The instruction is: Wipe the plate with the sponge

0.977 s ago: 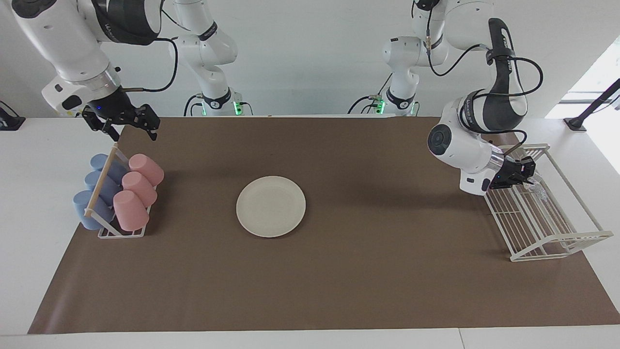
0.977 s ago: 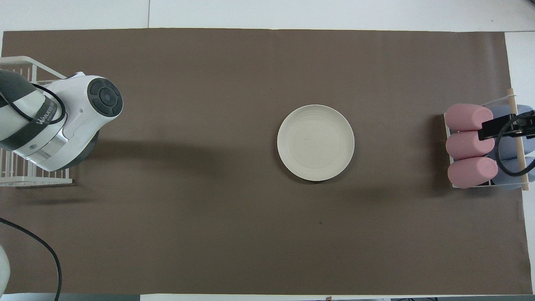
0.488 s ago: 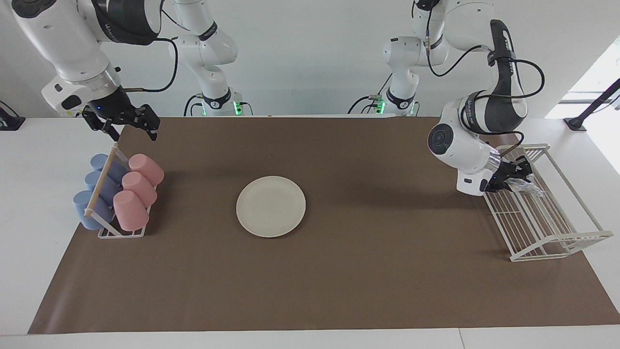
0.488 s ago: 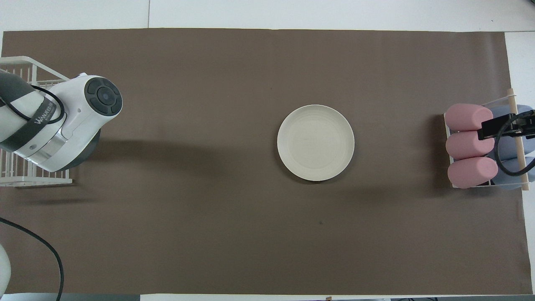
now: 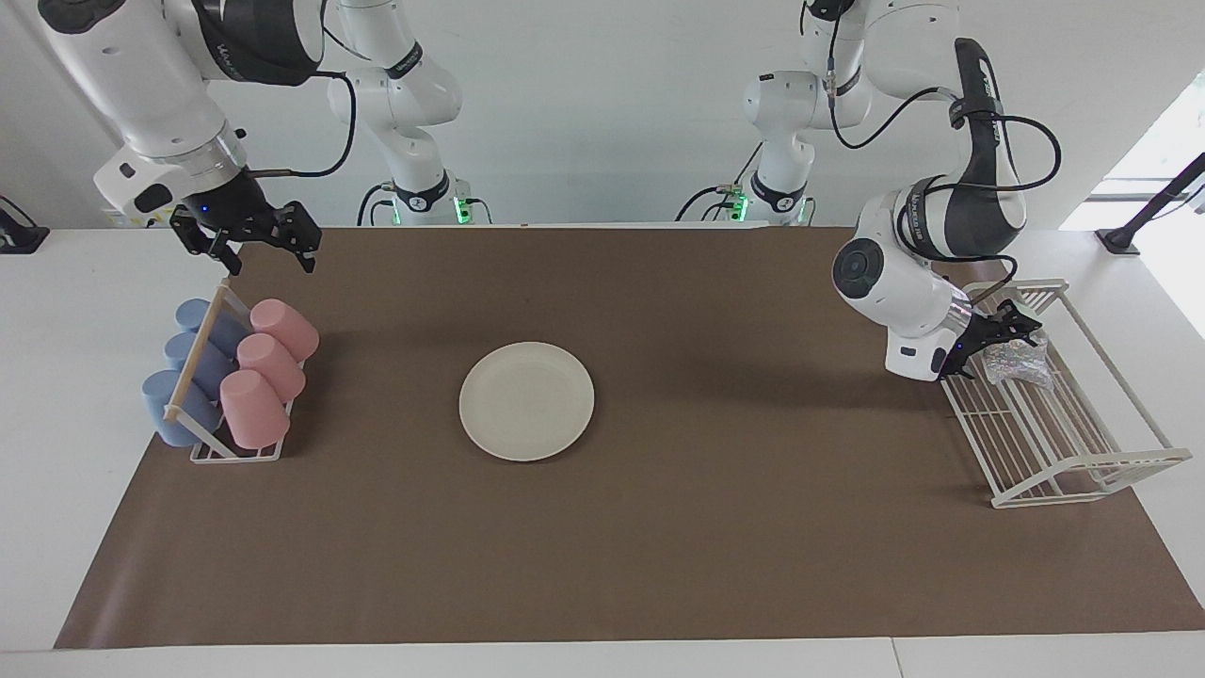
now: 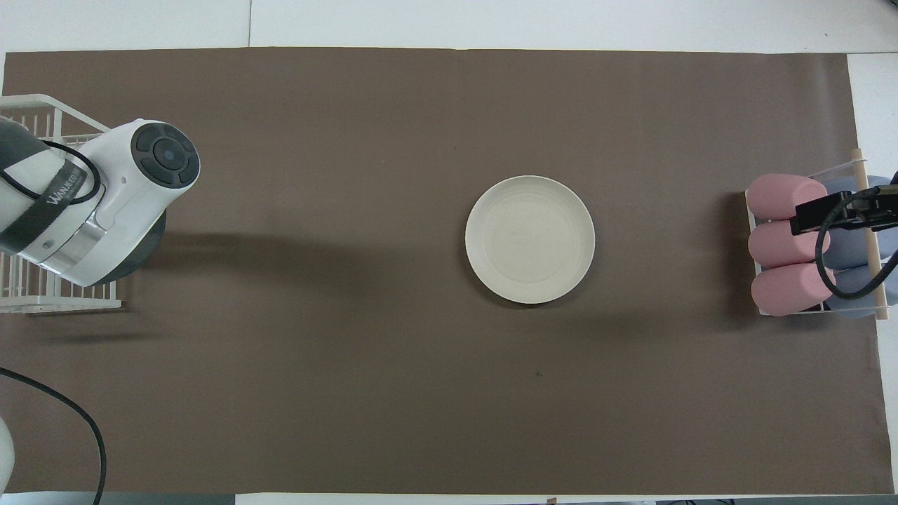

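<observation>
The cream-white plate point(image 5: 526, 401) point(image 6: 530, 239) lies flat on the brown mat in the middle of the table, with nothing on it. The glittery silvery sponge point(image 5: 1017, 363) rests in the white wire rack point(image 5: 1064, 443) at the left arm's end. My left gripper point(image 5: 996, 347) stands open right beside the sponge, at the rack's edge nearest the plate, and holds nothing. In the overhead view the left arm's wrist covers both gripper and sponge. My right gripper point(image 5: 264, 254) hangs open and empty over the mat's edge by the cup holder.
A holder of pink cups point(image 5: 264, 372) point(image 6: 786, 242) and blue cups point(image 5: 184, 372) stands at the right arm's end. The wire rack point(image 6: 42, 294) sits at the mat's other end. A cable point(image 6: 63, 421) lies near the left arm's base.
My left gripper opened and let go of the sponge, which now lies in the wire rack, and drew back slightly. The right gripper shifted a little toward the table's middle.
</observation>
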